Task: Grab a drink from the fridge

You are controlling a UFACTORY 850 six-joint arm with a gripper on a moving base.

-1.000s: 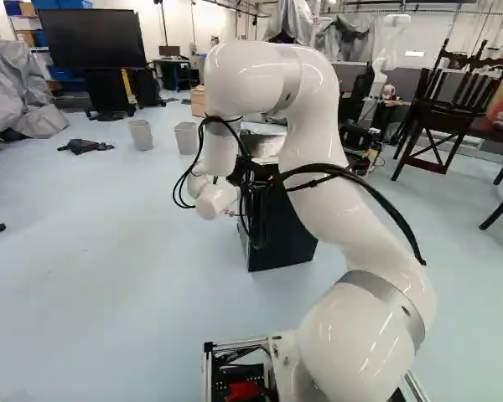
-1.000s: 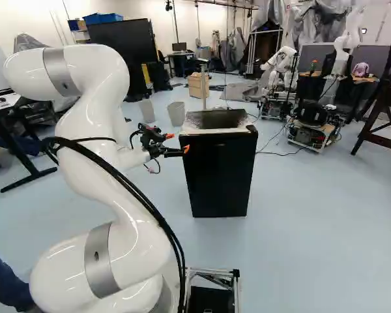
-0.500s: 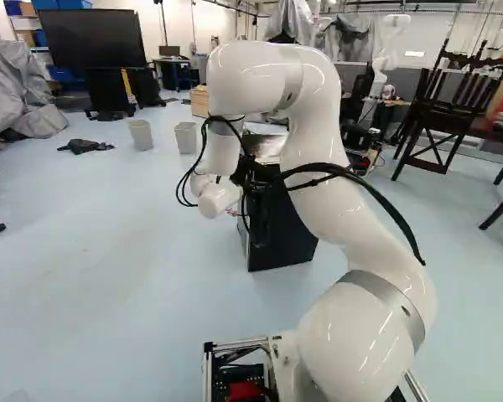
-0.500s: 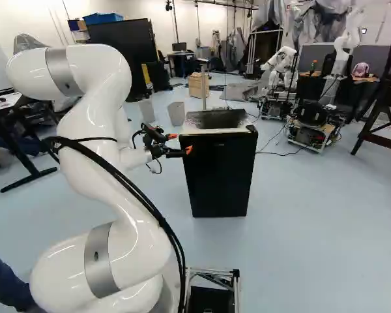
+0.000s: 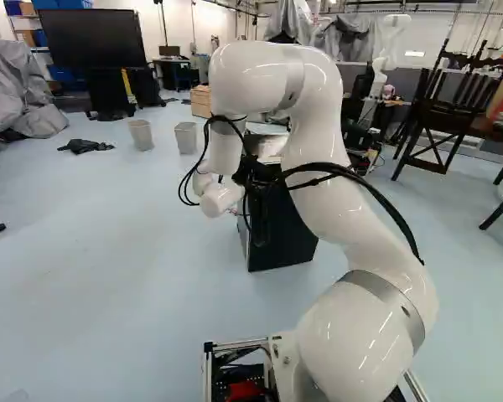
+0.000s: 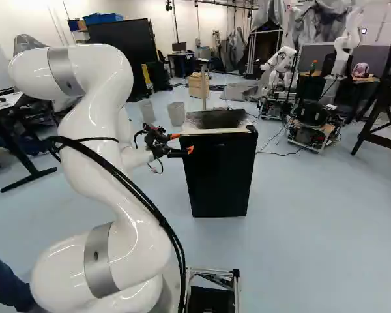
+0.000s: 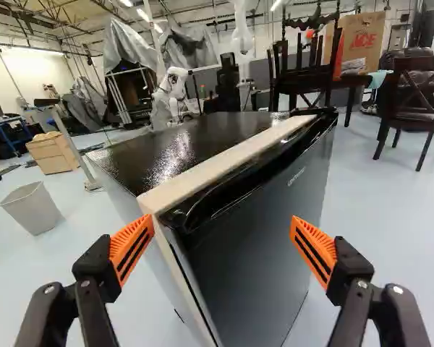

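Observation:
In the right base view my gripper (image 6: 186, 145) is held level at the left upper edge of the black fridge (image 6: 219, 176). The wrist view shows the gripper (image 7: 222, 242) open, its orange pads wide apart with nothing gripped. Ahead of it and between the fingers' lines stands the fridge (image 7: 253, 238), seen from one corner, its door shut. A pale strip runs along the top's front edge. In the left base view the arm partly hides the fridge (image 5: 285, 230). No drink is visible.
Two grey bins (image 5: 141, 134) stand beyond the fridge. Another robot (image 6: 283, 68) is farther back, beside a wheeled cart (image 6: 313, 127). Dark wooden chairs (image 5: 440, 109) are at the right. A table (image 6: 13, 114) stands left of the arm, and a person's leg (image 6: 6, 280) is close beside the base.
The arm's far end has shifted slightly to the right, bringing the gripper a little closer to the fridge's upper edge. The base and fridge stay as they were.

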